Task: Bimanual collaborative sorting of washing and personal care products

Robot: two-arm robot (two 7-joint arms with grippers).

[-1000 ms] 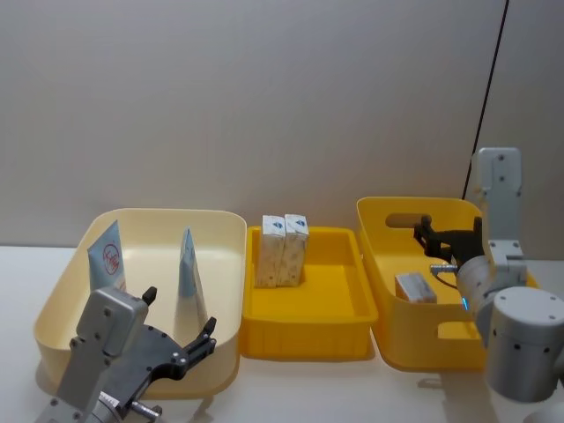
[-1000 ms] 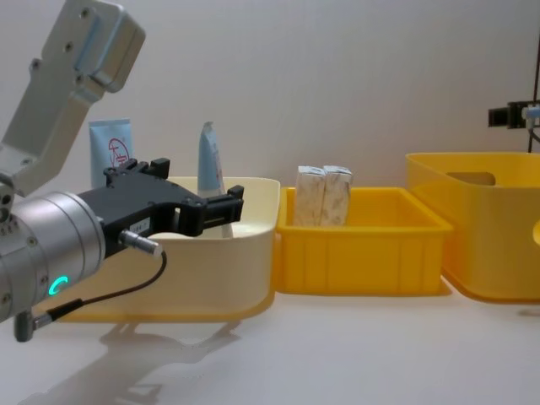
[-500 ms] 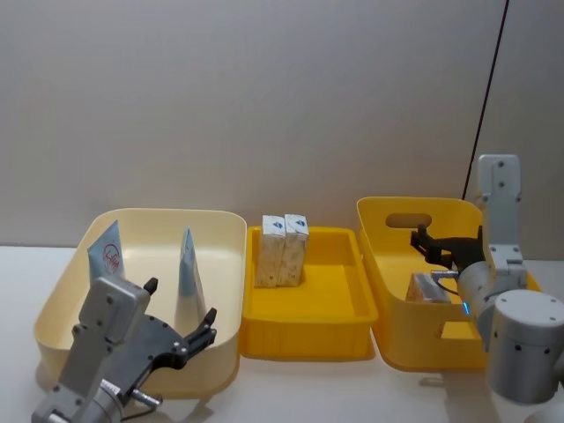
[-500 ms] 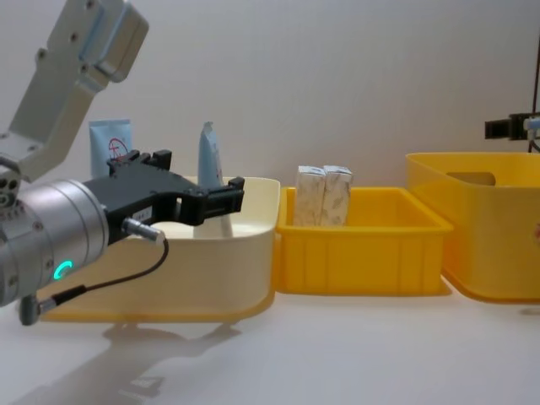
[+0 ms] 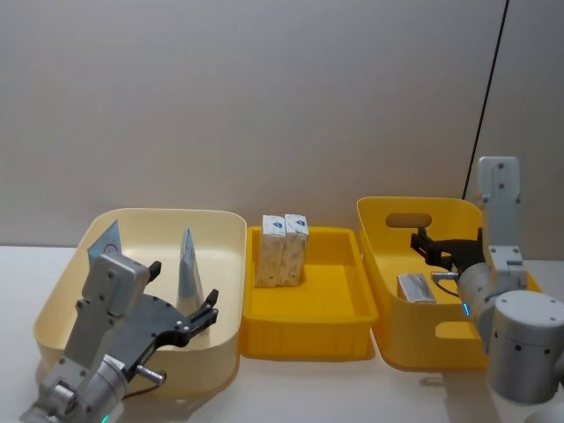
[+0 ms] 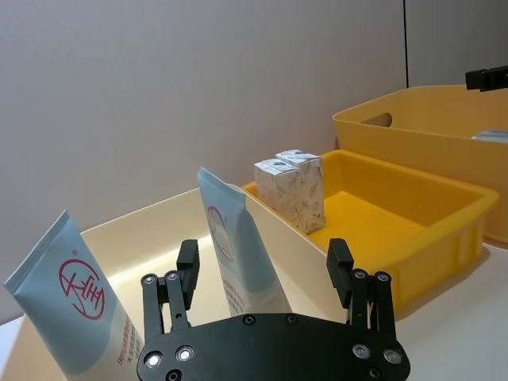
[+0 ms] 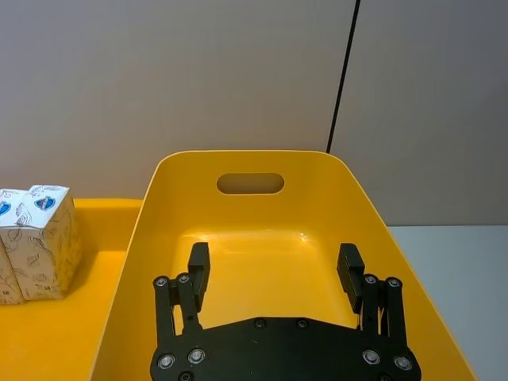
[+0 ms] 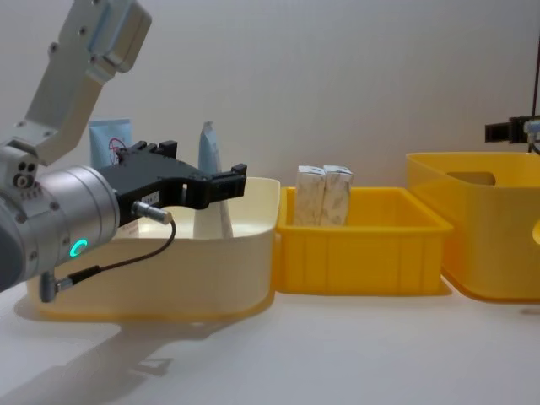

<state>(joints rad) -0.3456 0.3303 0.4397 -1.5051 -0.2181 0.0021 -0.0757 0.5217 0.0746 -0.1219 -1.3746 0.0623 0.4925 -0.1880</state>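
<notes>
Probably light, squashy tube (image 6: 236,258) at 12 o'clock of released left pincer (image 6: 263,252) is best taken mid-body; right pincer (image 7: 273,255) released over yellow bin (image 7: 250,158).

Plain, matte grey-beige wall (image 5: 264,106) behind, evenly lit. Towards the right, a thin dark line (image 5: 489,88) running slantwise down it. In front, a smooth white table (image 8: 337,354) with soft, faint shadows.
</notes>
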